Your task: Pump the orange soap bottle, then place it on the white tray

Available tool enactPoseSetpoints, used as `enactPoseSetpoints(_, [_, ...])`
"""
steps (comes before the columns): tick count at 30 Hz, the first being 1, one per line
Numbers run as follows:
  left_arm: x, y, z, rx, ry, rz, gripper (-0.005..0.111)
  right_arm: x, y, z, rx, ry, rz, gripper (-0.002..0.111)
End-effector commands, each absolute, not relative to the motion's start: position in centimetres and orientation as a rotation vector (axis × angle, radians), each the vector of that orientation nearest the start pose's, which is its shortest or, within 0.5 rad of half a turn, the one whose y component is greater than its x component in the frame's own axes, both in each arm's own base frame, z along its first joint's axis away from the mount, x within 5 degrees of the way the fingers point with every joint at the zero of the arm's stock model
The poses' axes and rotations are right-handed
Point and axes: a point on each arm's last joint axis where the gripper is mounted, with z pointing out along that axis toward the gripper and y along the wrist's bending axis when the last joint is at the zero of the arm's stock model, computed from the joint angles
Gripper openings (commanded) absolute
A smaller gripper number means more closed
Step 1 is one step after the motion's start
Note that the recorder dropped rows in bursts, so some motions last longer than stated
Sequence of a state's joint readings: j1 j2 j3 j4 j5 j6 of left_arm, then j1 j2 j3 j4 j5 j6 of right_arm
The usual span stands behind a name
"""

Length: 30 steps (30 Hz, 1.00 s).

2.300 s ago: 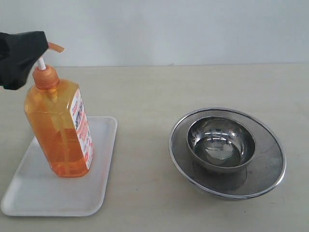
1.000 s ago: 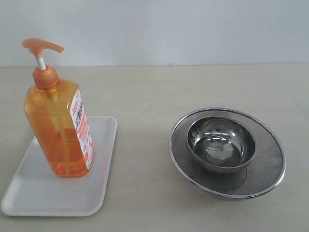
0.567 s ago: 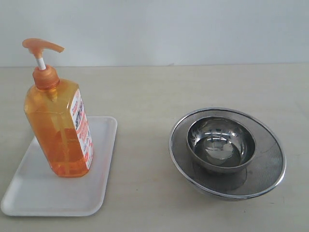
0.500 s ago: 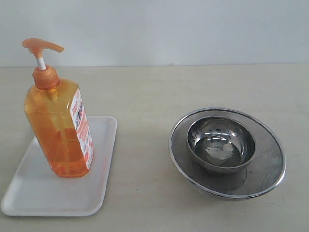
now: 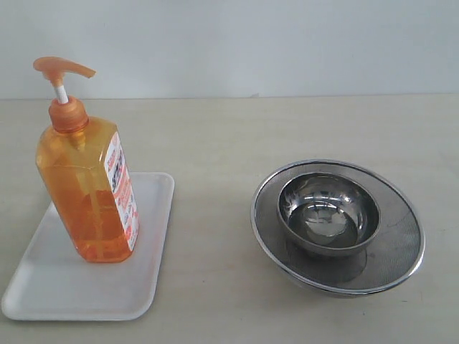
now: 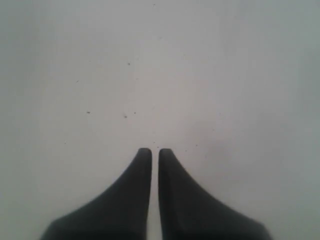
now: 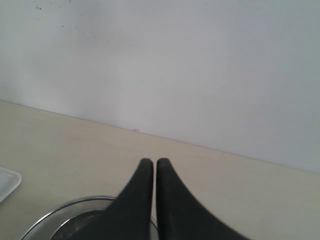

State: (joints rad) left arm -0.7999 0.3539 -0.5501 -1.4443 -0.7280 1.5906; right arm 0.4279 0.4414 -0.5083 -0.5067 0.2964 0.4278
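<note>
The orange soap bottle (image 5: pixel 87 188) stands upright on the white tray (image 5: pixel 50 287) at the left of the exterior view, its pump head (image 5: pixel 62 69) raised and its label facing right. Neither arm shows in that view. In the left wrist view my left gripper (image 6: pixel 155 151) is shut with nothing between its fingers, in front of a plain pale wall. My right gripper (image 7: pixel 154 161) is likewise shut and empty, above the table near the steel bowl's rim; a corner of the white tray (image 7: pixel 7 181) shows there.
A round steel bowl (image 5: pixel 328 213) sits inside a mesh strainer (image 5: pixel 402 244) on the right of the beige table (image 5: pixel 215 143). The strainer's rim (image 7: pixel 60 210) appears below my right gripper in the right wrist view. A pale wall runs behind the table.
My left gripper was at the pump head earlier and has since left the exterior view. The bottle, tray and bowl have not moved.
</note>
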Motion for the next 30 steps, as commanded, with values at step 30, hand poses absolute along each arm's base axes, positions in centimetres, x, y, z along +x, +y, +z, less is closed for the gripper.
enactPoseSetpoints(30, [7.6,2.8,36.4,-0.119,1.433,0.124,0.005,13.5,6.2,32.4,-0.440,1.596,0.252,0.000])
